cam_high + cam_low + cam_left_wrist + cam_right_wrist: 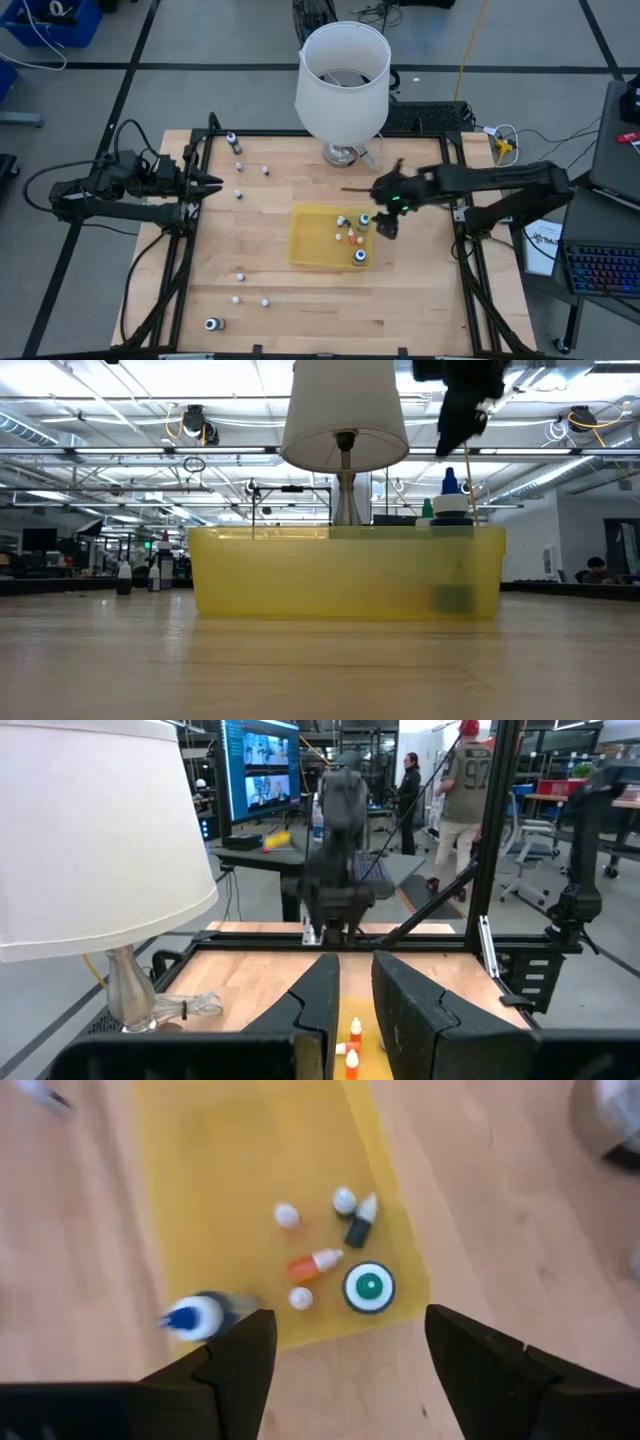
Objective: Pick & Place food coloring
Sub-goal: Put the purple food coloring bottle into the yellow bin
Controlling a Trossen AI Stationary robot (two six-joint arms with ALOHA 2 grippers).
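Seven food coloring bottles (318,1264) lay inside the yellow tray (310,240) by the right wrist view's count: one dark bottle with a white-teal top (369,1287), one blue-capped (190,1318), one orange lying flat, one dark-bodied and tilted, and three small whitish ones; some may have been hidden; roughly eight more stood scattered on the table (300,310) at the left arm's side, four along the near edge (238,299) and four toward the far side (238,168), so the task looked about half done; the right gripper (388,226) hung over the tray's right edge, fingers spread wide and empty; the left gripper (205,184) waited at the table's left edge, slightly open on nothing; one white lamp (342,85) stood behind the tray.
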